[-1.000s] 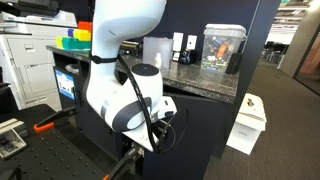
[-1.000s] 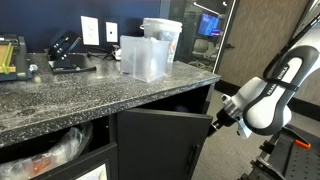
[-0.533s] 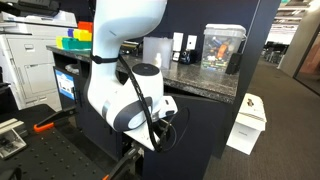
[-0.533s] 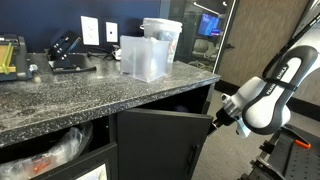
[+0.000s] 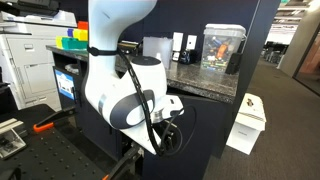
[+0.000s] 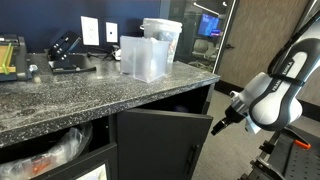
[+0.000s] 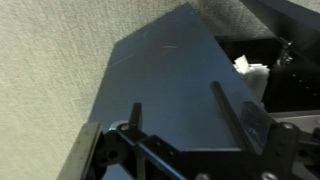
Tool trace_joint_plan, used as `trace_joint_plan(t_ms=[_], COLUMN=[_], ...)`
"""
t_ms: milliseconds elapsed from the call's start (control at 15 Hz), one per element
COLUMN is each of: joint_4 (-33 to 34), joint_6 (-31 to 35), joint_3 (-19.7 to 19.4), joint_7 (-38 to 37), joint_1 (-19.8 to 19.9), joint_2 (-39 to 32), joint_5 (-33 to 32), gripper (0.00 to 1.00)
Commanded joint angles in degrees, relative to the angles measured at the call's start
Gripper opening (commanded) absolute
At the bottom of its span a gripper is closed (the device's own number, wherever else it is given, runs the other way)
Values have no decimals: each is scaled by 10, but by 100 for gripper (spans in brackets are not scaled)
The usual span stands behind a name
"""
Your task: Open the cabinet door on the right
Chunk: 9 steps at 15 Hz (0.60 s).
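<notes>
While the cabinet door (image 6: 160,140) stands partly swung out under the worktop (image 6: 90,100), the hand (image 6: 221,122) hovers just beside its free edge, spread apart, empty; opening seems underway, and next that edge needs pushing wider.

The cabinet door (image 6: 160,145) is a plain matte black-navy; in the wrist view it reads as a dull dark grey. The countertop (image 6: 60,95) above it is grey stone speckled with black and white. The far wall (image 6: 40,20) is deep blue and carries white outlet plates (image 6: 90,30). The arm (image 6: 272,95) is glossy white with black joints and cables, and the gripper (image 6: 216,126) is black. The carpet (image 7: 50,70) is pale grey-beige with a fine fleck. In an exterior view, stacked items (image 5: 76,38) at the far left show yellow, green and orange, and a box (image 5: 248,122) on the floor at the right is white
</notes>
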<state>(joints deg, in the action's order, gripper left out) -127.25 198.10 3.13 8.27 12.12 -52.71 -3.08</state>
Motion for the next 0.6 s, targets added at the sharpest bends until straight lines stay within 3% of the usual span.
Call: trace_joint_plan(t_ms=[0,133,333,400,467,533], joint_4=[-127,-179,-224,-260,-207,-224], joint_6=[-44,-81,-150,-224,-146,-180], joint_3=[-118,-209,-348,-368,-324,-344], joint_7=[-40,-40,54,34,-9,-12], joint_1=[-111,-193,-319,-305,-273,-283], joint_2=[144,204,244,324,233,261], joint_5=[72,113,247,118,129,99], gripper=[100,100,100,100,100,100])
